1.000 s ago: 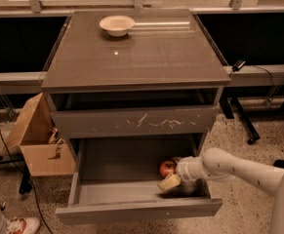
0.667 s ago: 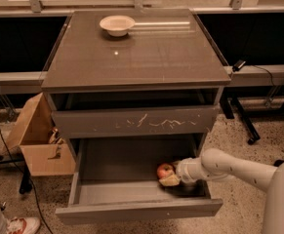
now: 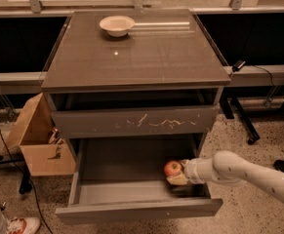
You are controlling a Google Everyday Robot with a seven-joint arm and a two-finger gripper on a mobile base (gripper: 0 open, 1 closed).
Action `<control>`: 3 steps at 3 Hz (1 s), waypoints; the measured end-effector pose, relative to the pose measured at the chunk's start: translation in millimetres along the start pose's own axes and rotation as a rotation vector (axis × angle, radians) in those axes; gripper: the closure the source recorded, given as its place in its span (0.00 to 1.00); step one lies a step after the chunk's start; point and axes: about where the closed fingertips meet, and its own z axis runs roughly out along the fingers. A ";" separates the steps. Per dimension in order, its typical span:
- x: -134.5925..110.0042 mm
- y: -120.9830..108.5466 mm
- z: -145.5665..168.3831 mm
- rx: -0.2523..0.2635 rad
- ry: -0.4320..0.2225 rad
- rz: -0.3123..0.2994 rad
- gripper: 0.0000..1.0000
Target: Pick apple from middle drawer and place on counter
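The apple [image 3: 172, 168], small and red with a yellowish patch, is in the right part of the open middle drawer [image 3: 127, 165], near its right wall. My gripper [image 3: 175, 174] reaches into the drawer from the right on a white arm and is shut on the apple, with one yellowish fingertip [image 3: 177, 181] showing just below it. The apple seems to sit a little above the drawer floor. The counter [image 3: 141, 52] is the glossy grey-brown cabinet top above.
A pale shallow bowl [image 3: 117, 25] stands at the back of the counter. A closed drawer front with white scratches [image 3: 136, 122] overhangs the open drawer. A cardboard box [image 3: 36, 140] stands left of the cabinet. A shoe [image 3: 19, 225] shows at bottom left.
The gripper and the apple shifted slightly left, then back right together inside the drawer. The apple now sits a little nearer the right wall.
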 end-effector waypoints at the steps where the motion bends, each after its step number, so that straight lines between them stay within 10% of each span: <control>1: -7.0 1.2 -71.9 0.089 -0.083 -0.049 1.00; 3: -27.4 11.7 -90.8 0.028 -0.072 -0.122 1.00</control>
